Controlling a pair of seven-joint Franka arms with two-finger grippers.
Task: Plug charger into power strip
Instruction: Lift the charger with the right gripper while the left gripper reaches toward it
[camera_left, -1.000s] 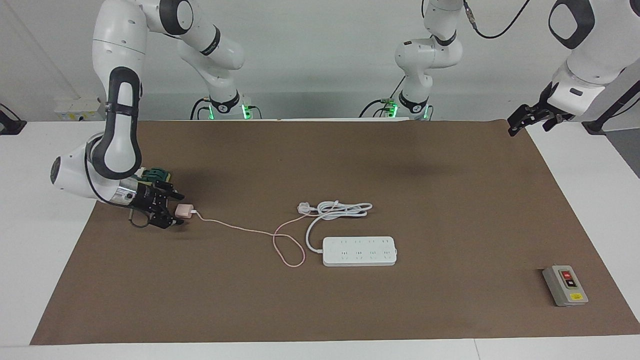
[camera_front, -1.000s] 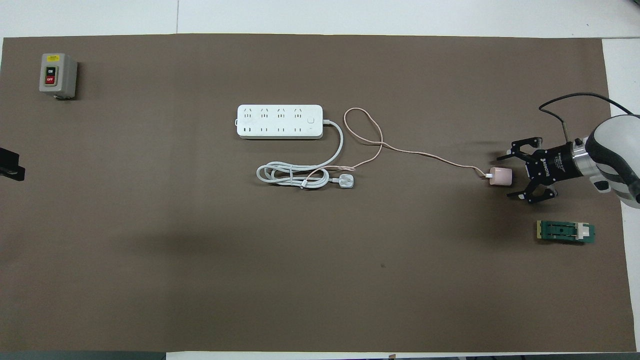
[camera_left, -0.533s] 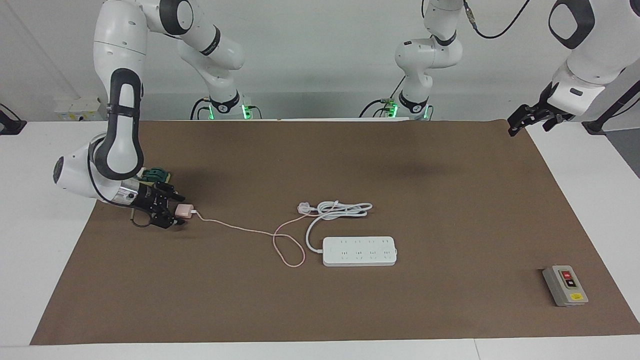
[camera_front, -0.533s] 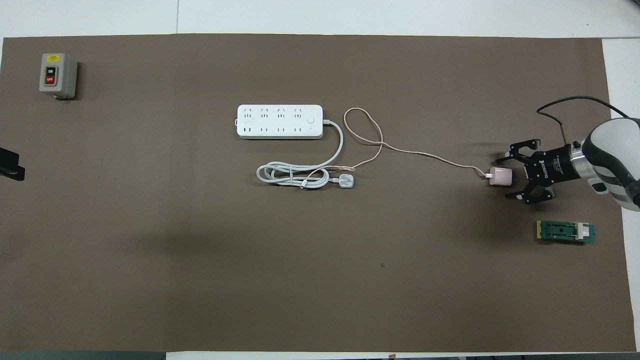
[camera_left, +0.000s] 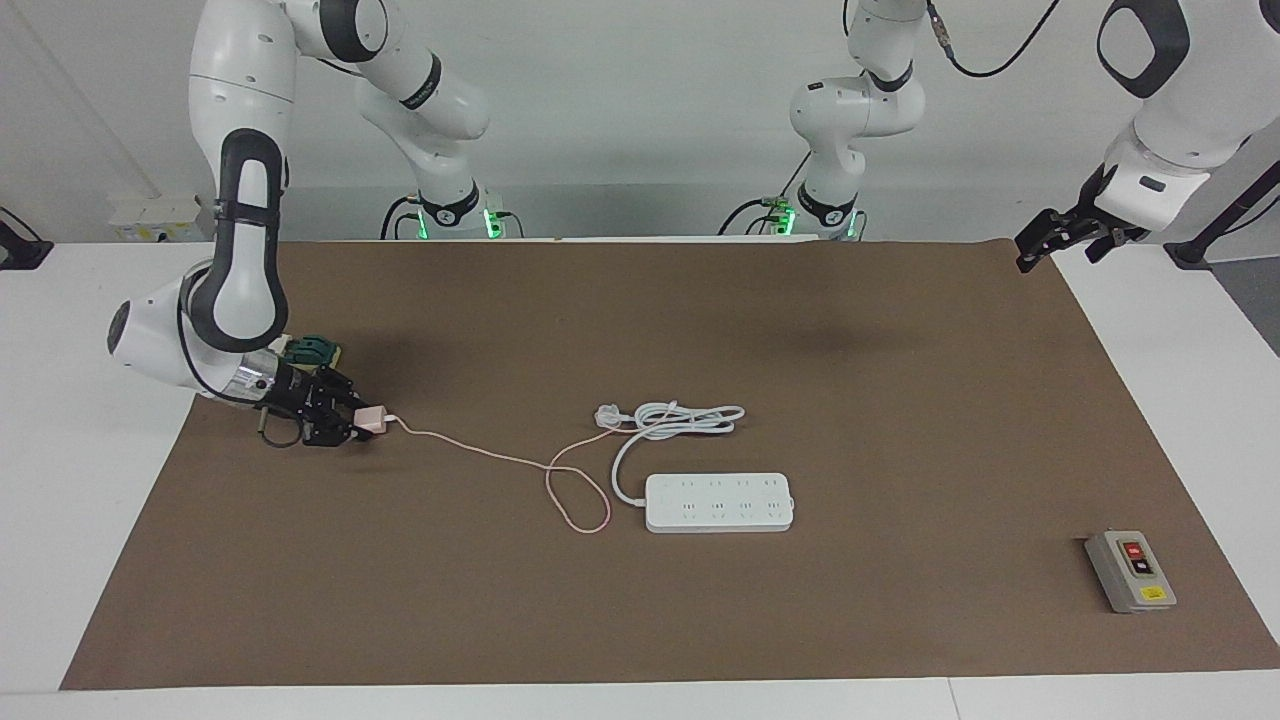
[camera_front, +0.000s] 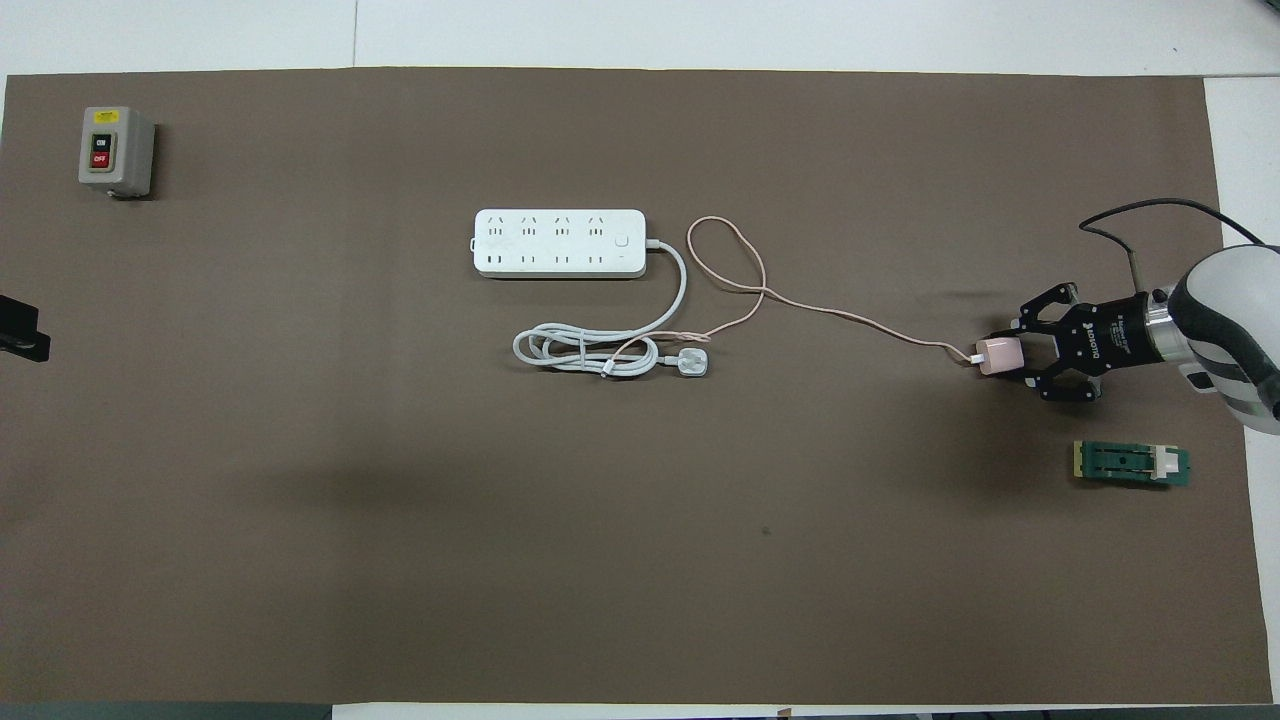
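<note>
the right gripper (camera_left: 352, 424), open around the charger (camera_left: 368, 421) a second ago, now clamps it at the right arm's end of the desk (camera_left: 700, 620). power strip (camera_left: 719, 502) well apart, mid-desk; carrying comes next. left gripper (camera_left: 1040, 243) waits open.

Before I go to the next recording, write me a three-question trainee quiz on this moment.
1. True or false: the right gripper is shut on the small pale pink cube-shaped charger.
2. Which lies nearer to the robots: the flat white rectangular power strip or its white three-pin plug?
3. The grey box with red and black buttons sits toward the ___ arm's end of the table.

Key: 1 true; 2 the plug; 3 left.
</note>
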